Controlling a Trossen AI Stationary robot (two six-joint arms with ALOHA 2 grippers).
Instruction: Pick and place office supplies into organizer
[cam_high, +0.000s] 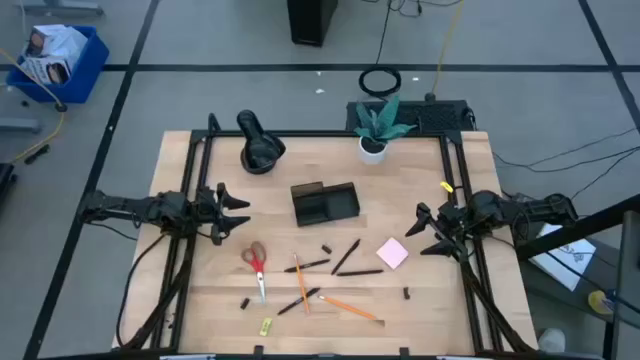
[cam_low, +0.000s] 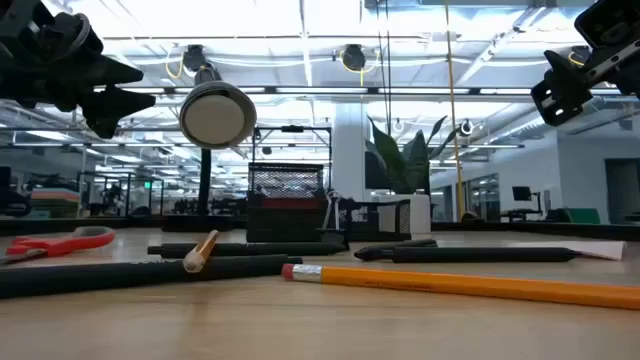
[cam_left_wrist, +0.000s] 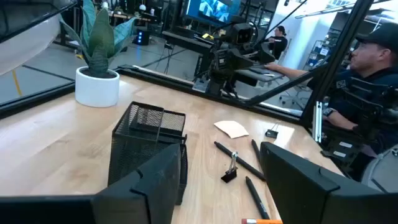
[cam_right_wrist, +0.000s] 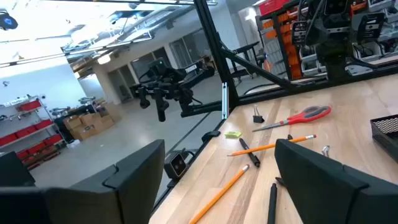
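Near the middle of the table (cam_high: 420, 310) sits the organizer (cam_high: 325, 203), a black mesh tray with nothing of the supplies in it as far as I can see. Everything else lies in front of it: the scissors (cam_high: 257, 265) toward the left, the pink pad (cam_high: 392, 252) toward the right, and between them a scatter of black pens (cam_high: 346, 256) and orange pencils (cam_high: 350, 308). Small black clips (cam_high: 407, 293) dot the wood, and a yellow-green piece (cam_high: 266, 325) lies close to the front edge.

Both arms hang above the table, at its two sides, well apart from the supplies. The left gripper (cam_high: 238, 212) points inward from the left edge, fingers spread wide and holding nothing. The right gripper (cam_high: 427, 232) faces it from the right edge, just beside the pad but above it, fingers likewise wide and empty.

At the back stand a round black lamp (cam_high: 259, 145) and a potted plant (cam_high: 377, 125). A person (cam_left_wrist: 367, 81) in a cap sits beyond the table's right side.
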